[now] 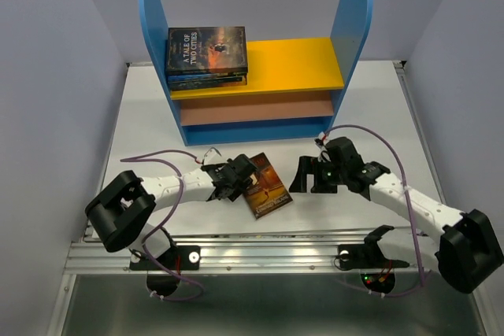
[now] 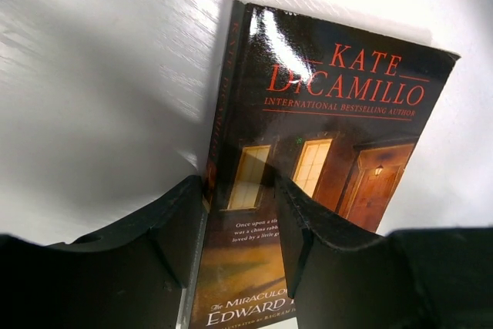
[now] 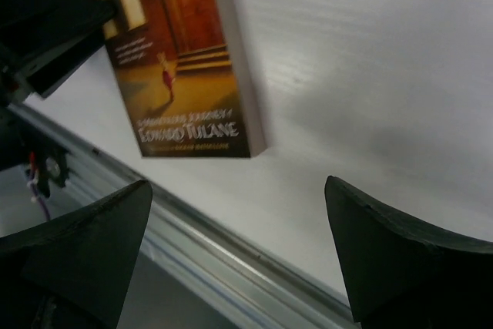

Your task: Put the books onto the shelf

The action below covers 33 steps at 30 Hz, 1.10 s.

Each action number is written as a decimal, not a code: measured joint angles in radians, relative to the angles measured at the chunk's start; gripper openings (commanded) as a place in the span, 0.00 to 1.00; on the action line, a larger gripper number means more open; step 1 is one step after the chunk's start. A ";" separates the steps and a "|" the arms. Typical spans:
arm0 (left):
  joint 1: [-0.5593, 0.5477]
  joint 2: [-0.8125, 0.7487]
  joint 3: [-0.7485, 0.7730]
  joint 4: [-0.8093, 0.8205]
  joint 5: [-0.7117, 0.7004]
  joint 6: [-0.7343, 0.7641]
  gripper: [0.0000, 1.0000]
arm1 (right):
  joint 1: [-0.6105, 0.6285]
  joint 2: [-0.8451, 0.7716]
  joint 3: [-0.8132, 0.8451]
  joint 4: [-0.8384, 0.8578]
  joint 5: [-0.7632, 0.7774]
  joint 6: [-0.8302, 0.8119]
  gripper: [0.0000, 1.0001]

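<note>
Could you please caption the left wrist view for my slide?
Left end effector straddling the spine edge of the Kate DiCamillo paperback.

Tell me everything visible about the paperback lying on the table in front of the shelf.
The paperback is thin and glossy, dark brown, with red Kate DiCamillo lettering, lit windows, a door, and Edward Tulane near its foot. It lies flat, cover up, skewed on the white table. The left claw straddles its spine edge; contact unclear.

A dark paperback (image 2: pixel 331 152) with a red author's name lies on the white table (image 2: pixel 100 98). The left gripper (image 2: pixel 237 188) straddles its spine side, one finger (image 2: pixel 154 244) against the spine and the other over the cover. Whether they pinch the book is unclear.
</note>
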 measured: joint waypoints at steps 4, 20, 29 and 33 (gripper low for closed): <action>-0.018 0.010 0.006 0.006 -0.001 -0.016 0.52 | 0.004 0.121 -0.012 0.121 0.040 0.036 1.00; -0.053 0.040 0.011 0.060 -0.001 -0.054 0.48 | 0.059 0.373 -0.003 0.396 -0.111 0.089 0.81; -0.098 0.077 0.038 0.068 -0.031 -0.114 0.46 | 0.078 0.320 0.008 0.432 -0.191 0.135 0.63; -0.124 0.102 0.067 0.050 -0.051 -0.137 0.46 | 0.078 0.326 0.015 0.417 -0.171 0.142 0.37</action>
